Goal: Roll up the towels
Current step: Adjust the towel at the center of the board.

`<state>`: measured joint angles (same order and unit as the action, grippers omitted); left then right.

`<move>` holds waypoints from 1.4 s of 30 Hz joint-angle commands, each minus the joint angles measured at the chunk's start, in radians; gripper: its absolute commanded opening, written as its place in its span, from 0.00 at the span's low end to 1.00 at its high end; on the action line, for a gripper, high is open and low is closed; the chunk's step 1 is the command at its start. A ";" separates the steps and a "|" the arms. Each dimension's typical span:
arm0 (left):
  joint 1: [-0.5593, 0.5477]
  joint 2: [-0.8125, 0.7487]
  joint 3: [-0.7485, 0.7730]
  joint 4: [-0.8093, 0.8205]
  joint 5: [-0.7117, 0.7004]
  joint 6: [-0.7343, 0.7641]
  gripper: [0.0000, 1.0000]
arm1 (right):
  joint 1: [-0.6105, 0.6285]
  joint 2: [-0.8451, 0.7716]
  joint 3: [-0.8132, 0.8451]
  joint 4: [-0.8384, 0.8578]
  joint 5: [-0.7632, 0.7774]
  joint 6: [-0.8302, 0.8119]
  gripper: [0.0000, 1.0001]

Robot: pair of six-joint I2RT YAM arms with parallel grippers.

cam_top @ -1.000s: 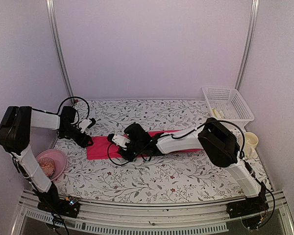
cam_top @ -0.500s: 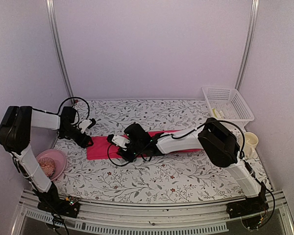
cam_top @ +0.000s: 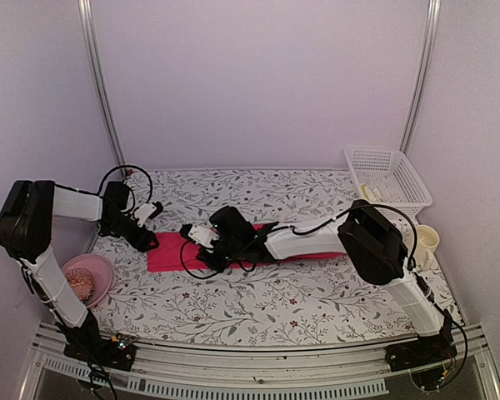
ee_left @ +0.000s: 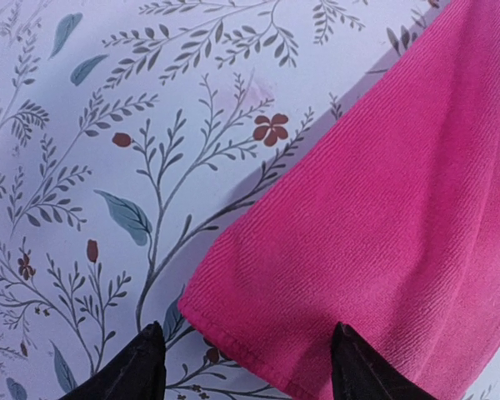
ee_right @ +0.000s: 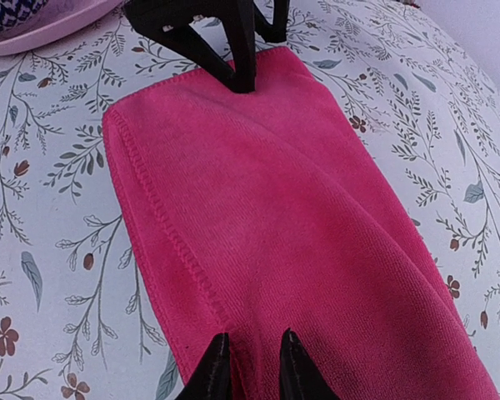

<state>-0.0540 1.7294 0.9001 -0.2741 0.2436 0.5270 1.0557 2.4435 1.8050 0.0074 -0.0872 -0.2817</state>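
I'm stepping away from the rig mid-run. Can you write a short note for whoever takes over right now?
Left gripper: open, with its fingertips straddling the left-end corner of the pink towel. It holds nothing.
Right gripper: jaws nearly closed, low over the towel's near long edge. Whether it grips the cloth is unclear.
Towel: lies flat on the table, folded into a long strip. It is the only towel in view.
Done: no rolled part is visible.
Left: roll this towel.

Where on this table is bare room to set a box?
Free: front strip between the pink towel and near edge; back strip left of the white basket. Crowded: towel's left end, with the left end effector and right end effector.
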 commanded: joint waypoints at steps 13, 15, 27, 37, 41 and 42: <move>0.003 0.019 -0.003 0.000 0.017 -0.001 0.68 | 0.006 0.040 0.034 -0.013 0.012 0.009 0.23; 0.004 0.019 -0.003 0.000 0.019 0.000 0.68 | 0.006 0.043 0.034 -0.016 0.011 0.009 0.23; 0.002 0.022 -0.003 -0.001 0.022 0.000 0.68 | 0.006 0.035 0.036 -0.017 0.005 0.011 0.04; 0.002 0.025 -0.001 0.000 0.015 -0.001 0.68 | 0.006 0.006 0.036 -0.038 -0.026 0.020 0.11; 0.002 0.028 0.001 0.004 -0.006 -0.004 0.68 | 0.006 0.002 0.034 -0.048 -0.021 0.017 0.10; 0.002 0.031 0.002 0.004 -0.013 -0.004 0.68 | 0.006 0.000 0.034 -0.048 -0.024 0.019 0.10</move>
<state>-0.0540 1.7420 0.9001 -0.2741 0.2485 0.5266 1.0557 2.4699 1.8149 -0.0090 -0.0929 -0.2722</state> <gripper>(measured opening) 0.681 0.106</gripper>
